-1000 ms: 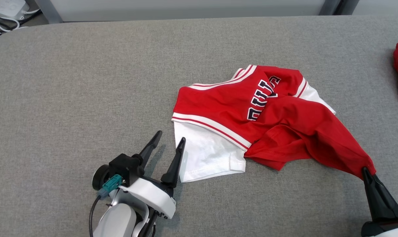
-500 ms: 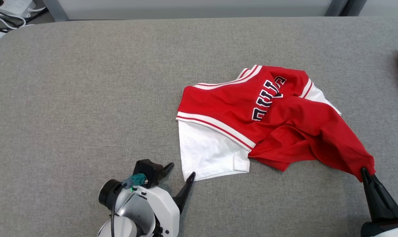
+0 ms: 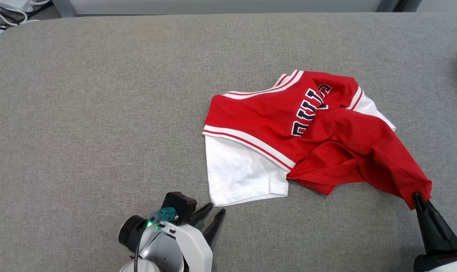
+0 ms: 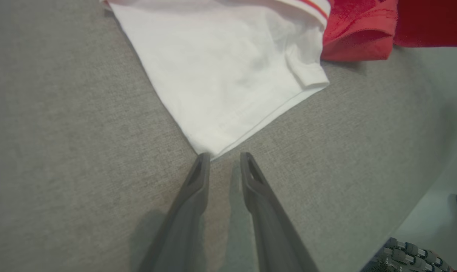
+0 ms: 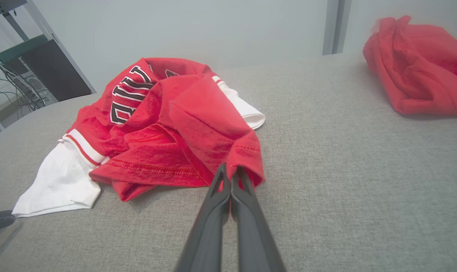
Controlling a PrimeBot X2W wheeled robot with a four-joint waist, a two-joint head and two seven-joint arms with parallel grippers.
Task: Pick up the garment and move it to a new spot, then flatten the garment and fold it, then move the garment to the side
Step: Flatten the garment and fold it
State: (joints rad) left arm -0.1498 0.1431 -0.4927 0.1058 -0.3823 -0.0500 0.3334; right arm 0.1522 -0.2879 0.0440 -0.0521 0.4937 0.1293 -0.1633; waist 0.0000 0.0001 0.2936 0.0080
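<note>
Pinching the soft, limp shirt [image 3: 266,117] by its red hem [image 5: 247,156] in the pressed-together right gripper [image 5: 230,172], with the slightly spread left gripper [image 4: 224,156] just short of the white corner [image 4: 213,145] ahead, likely the next hold.

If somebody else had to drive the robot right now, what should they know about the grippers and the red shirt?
Right gripper: shut on a red hem corner of the garment.
Left gripper: slightly open, nothing between its jaws, tips right at the white sleeve corner.
Garment: crumpled on the grey table, red part bunched over the white. Another red cloth lies apart, far to the right.
Done: one corner gripped.
Left: grip the white corner, lift and move the garment, flatten it, fold it, set it aside.
</note>
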